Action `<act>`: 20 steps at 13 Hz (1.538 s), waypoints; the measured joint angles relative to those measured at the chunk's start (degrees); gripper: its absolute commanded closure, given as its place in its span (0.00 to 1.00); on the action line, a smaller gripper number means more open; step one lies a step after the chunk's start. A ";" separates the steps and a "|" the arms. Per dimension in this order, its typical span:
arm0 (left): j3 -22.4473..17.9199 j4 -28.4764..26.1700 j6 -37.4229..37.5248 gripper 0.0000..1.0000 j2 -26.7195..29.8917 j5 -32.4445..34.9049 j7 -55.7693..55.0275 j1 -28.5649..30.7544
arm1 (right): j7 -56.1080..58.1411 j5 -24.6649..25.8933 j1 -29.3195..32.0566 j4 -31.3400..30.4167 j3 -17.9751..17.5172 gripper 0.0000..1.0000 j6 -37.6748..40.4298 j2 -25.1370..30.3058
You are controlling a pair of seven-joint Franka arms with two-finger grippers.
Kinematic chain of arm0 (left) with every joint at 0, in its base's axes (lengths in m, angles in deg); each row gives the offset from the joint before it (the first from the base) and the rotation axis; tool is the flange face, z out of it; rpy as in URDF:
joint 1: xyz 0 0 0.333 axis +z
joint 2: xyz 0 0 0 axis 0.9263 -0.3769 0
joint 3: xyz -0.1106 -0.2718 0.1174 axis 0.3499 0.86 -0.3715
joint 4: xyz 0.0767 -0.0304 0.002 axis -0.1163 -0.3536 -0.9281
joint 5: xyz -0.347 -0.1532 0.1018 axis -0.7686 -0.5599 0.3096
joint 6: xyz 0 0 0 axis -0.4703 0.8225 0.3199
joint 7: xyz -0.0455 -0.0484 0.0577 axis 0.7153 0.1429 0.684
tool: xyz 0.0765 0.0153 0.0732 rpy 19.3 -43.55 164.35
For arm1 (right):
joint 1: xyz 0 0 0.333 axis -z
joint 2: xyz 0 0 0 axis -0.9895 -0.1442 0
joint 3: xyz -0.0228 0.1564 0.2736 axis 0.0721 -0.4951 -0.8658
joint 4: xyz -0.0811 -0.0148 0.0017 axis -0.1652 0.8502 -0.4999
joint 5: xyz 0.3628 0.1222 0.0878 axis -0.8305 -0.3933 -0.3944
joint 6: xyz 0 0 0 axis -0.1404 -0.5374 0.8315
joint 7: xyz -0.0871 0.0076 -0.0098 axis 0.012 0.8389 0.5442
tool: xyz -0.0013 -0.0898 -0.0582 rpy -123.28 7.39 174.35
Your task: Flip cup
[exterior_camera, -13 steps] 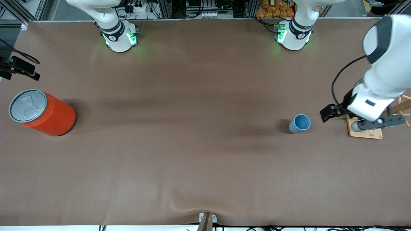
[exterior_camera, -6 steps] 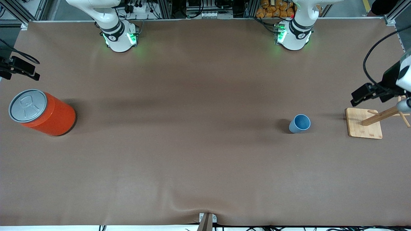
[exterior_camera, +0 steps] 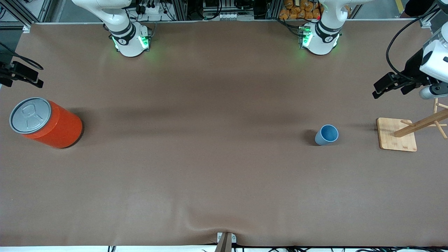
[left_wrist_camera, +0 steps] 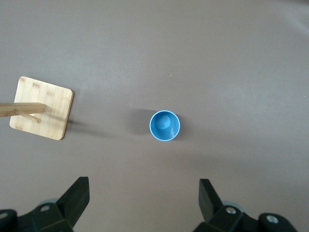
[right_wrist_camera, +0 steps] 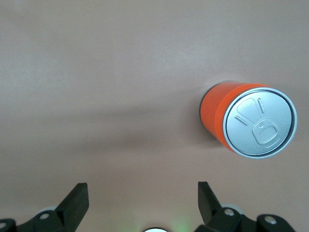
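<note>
The brown table [exterior_camera: 210,168] carries the upright cup [exterior_camera: 327,135], an orange can [exterior_camera: 45,122] and a wooden stand [exterior_camera: 397,139].

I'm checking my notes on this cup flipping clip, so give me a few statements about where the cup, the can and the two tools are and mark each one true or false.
1. The cup stands upright on the table with its opening up. True.
2. The left tool is shut on the cup. False: its fingers are spread open and hold nothing, with the cup standing free on the table.
3. The orange can stands at the right arm's end of the table. True.
4. The cup sits on the wooden stand. False: it stands on the table beside the stand, apart from it.
5. The right tool is open, up over the table by the orange can. True.
</note>
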 measured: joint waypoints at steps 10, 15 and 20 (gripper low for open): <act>0.10 6.00 2.44 0.00 -3.27 0.00 0.00 0.20 | 0.00 0.00 0.00 0.00 0.00 0.00 0.00 0.00; -1.08 6.35 4.62 0.00 -2.57 0.25 1.79 -0.33 | 0.00 0.00 0.00 0.00 -0.01 0.00 0.00 0.00; -5.40 6.53 8.53 0.00 -0.37 0.43 7.75 -1.19 | 0.00 0.00 0.00 0.00 -0.04 0.00 0.00 0.00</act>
